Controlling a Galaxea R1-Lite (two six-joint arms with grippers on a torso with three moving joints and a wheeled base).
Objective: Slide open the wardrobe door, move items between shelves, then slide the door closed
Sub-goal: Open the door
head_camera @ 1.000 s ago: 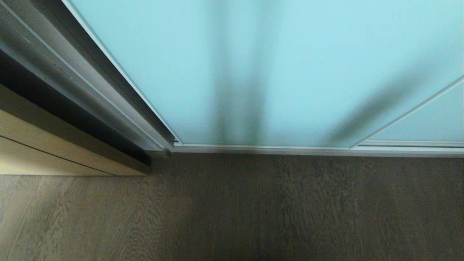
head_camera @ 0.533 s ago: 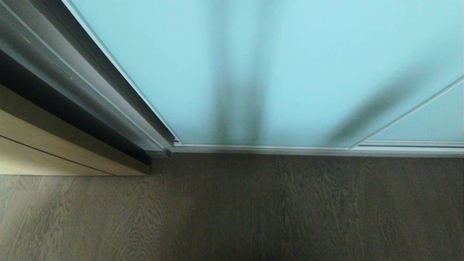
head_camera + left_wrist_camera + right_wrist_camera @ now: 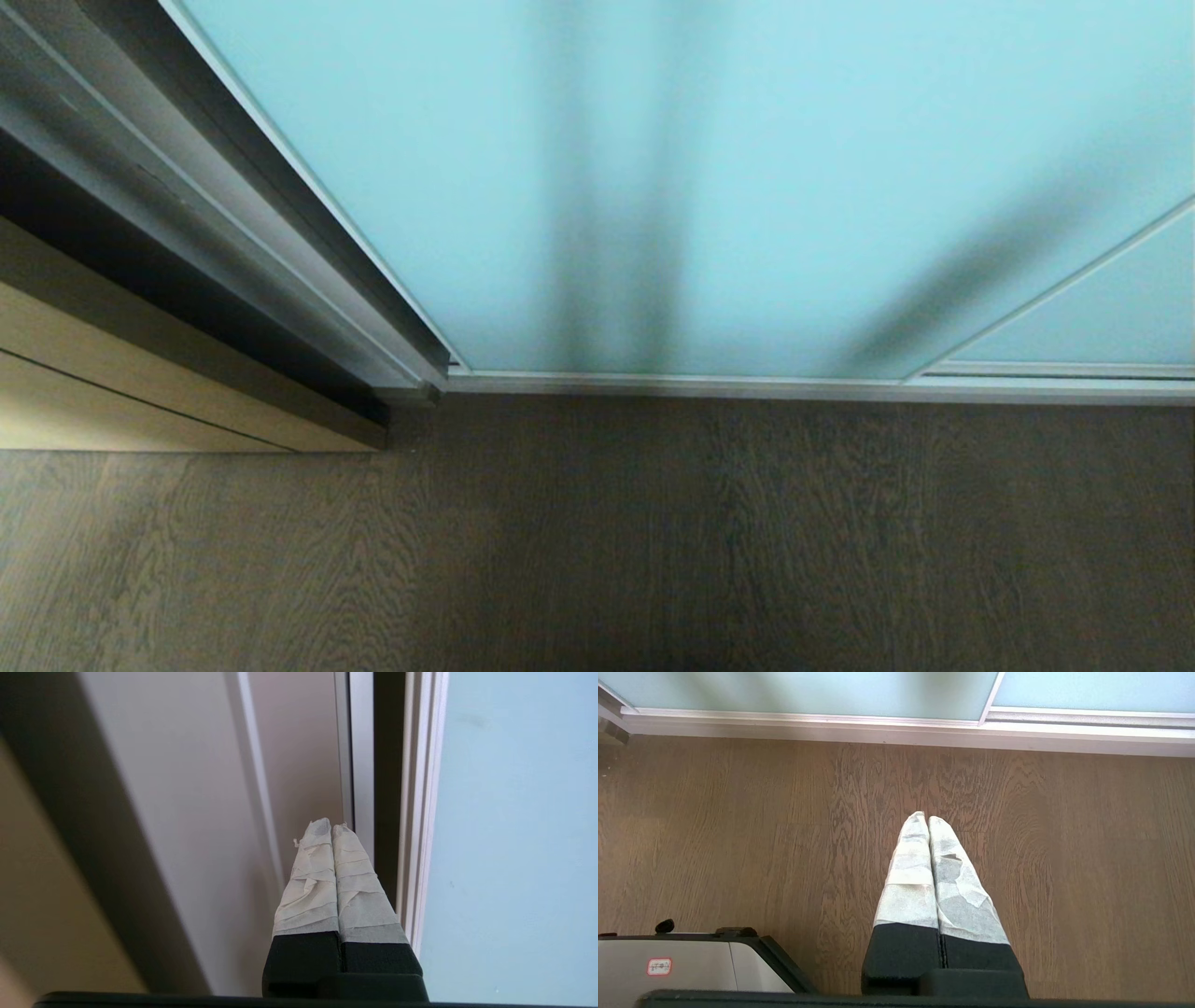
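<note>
Sliding wardrobe door [image 3: 747,187] slightly ajar, straight ahead. Left gripper [image 3: 332,828] has jaws clenched on nothing, tips aimed at the door's left frame edge, likely to wedge and push. Right gripper [image 3: 928,820] clenched, parked over floor [image 3: 738,835].

- We are seeing the left gripper [image 3: 332,828] wearing creased off-white tape over both tapered fingers, on black bases.
- We are seeing the right gripper [image 3: 928,820] taped alike, its wrap torn and greying on one finger.
- At eight o'clock of it, the robot's base [image 3: 691,966] is showing grey-white panels, black trim and a red-bordered label [image 3: 659,966].
</note>
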